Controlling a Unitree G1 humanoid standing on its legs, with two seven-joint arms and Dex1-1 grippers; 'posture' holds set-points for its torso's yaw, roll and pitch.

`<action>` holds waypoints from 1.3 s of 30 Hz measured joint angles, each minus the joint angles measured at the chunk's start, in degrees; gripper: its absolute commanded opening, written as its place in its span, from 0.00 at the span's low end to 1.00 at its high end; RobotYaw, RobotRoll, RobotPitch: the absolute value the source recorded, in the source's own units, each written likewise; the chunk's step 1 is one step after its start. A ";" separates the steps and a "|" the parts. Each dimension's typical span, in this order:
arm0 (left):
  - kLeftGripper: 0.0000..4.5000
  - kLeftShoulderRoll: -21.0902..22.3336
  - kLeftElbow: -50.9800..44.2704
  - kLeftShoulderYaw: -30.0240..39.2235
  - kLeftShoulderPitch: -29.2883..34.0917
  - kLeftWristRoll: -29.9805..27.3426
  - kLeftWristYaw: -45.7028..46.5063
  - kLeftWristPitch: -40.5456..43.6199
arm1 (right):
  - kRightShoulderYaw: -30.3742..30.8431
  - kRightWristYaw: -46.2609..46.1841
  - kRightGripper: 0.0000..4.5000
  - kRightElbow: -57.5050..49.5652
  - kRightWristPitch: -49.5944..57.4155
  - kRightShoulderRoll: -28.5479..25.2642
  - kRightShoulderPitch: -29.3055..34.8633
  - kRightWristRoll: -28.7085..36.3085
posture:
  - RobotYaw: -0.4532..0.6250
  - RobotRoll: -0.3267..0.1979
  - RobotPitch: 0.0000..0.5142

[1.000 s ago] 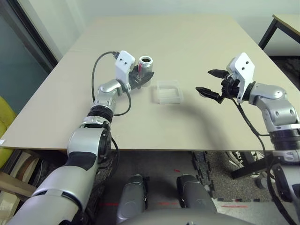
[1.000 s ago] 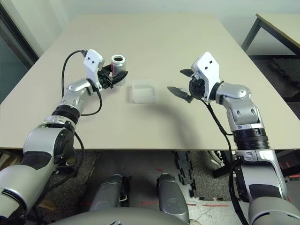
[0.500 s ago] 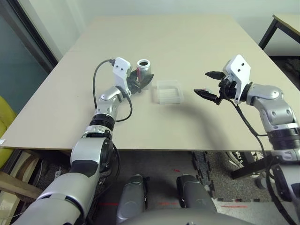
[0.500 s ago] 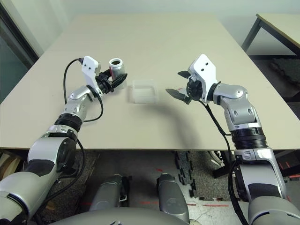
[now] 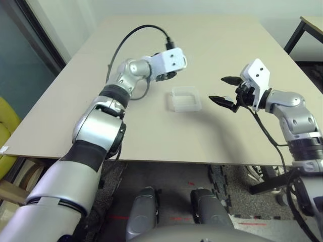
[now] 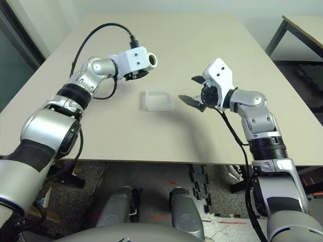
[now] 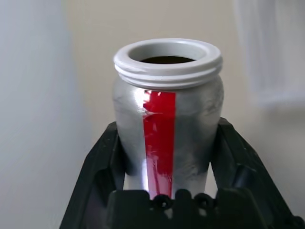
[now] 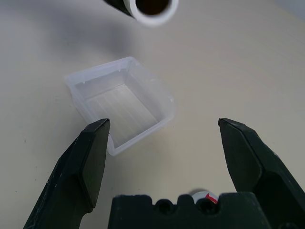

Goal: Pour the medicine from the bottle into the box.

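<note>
The bottle (image 7: 167,90) is silver with a red stripe and a white open rim. My left gripper (image 7: 167,128) is shut on its body, one black finger (image 7: 97,164) on each side. The left arm holds it raised above the table, tipped on its side, with the bottle mouth (image 6: 151,60) pointing right, a little behind and left of the box. The clear square box (image 5: 185,99) stands on the table and looks empty inside (image 8: 119,107). My right gripper (image 5: 222,89) hovers to the right of the box, open, with nothing between its fingers (image 8: 93,157).
The beige table (image 5: 212,35) stretches far behind the box. A second table's corner (image 5: 313,22) and dark leg stand at the back right. A small round white and red thing (image 8: 206,196) lies on the table under my right gripper.
My left arm has swung the bottle up, turning it from upright onto its side with the mouth to the right. The right gripper has stayed almost in place.
</note>
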 measured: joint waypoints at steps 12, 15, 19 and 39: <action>0.60 -4.97 3.83 -14.95 -1.73 16.48 7.34 0.31 | -1.86 -3.20 1.00 -4.45 2.10 0.57 4.30 1.53 | 0.29 0.62 0.06; 0.60 -5.93 3.77 -14.62 -2.65 16.33 7.64 0.31 | -1.85 -3.30 1.00 -4.43 2.15 0.94 3.39 1.68 | 0.30 0.62 0.06; 0.60 -5.74 3.81 -14.98 -2.97 17.00 8.09 0.31 | -1.85 -3.29 1.00 -4.13 2.14 0.94 2.40 1.79 | 0.30 0.62 0.06; 0.60 -1.49 3.52 16.18 4.59 -10.45 -8.15 4.21 | -1.55 -1.13 1.00 -1.39 1.54 1.15 0.18 1.76 | 0.37 0.62 0.06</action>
